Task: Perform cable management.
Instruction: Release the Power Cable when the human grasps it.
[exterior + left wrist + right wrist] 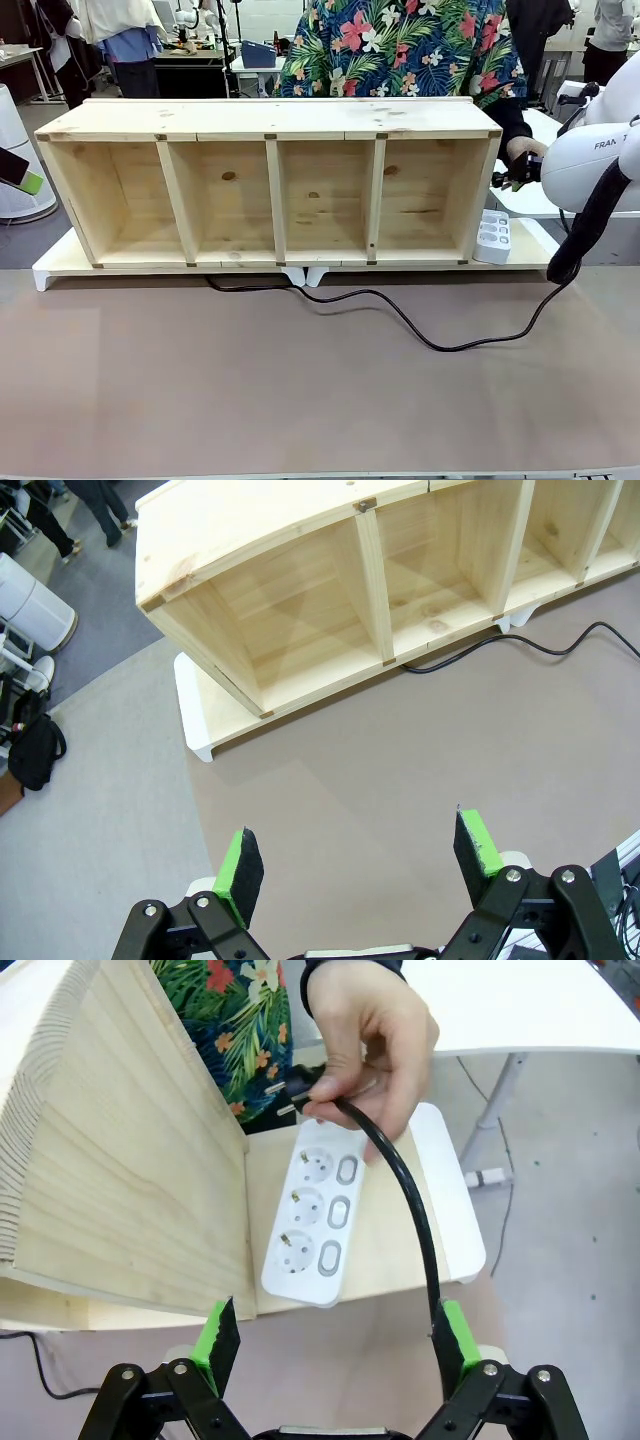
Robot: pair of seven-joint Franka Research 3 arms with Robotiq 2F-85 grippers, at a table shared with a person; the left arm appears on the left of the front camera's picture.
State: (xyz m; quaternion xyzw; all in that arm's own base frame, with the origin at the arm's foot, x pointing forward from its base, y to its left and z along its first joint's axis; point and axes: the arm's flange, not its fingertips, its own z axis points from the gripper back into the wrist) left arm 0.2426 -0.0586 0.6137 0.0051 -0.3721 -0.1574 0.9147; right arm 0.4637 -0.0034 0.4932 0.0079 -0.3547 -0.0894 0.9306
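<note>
**Still at the handover: plug in the person's hand**

Now early in the task, judging by the loose cable [440, 340] trailing over the tabletop [300, 400] in front of the shelf [270, 190]. Plug end pinched in a hand [370, 1045] just above the strip [315, 1215], right of the shelf. Right fingers [335, 1345] spread wide, empty, cable passing close by one pad. Left fingers [360, 865] likewise released, off the shelf's left end. Next, probably: closing on the cord. All four shelf bays bare.
</note>
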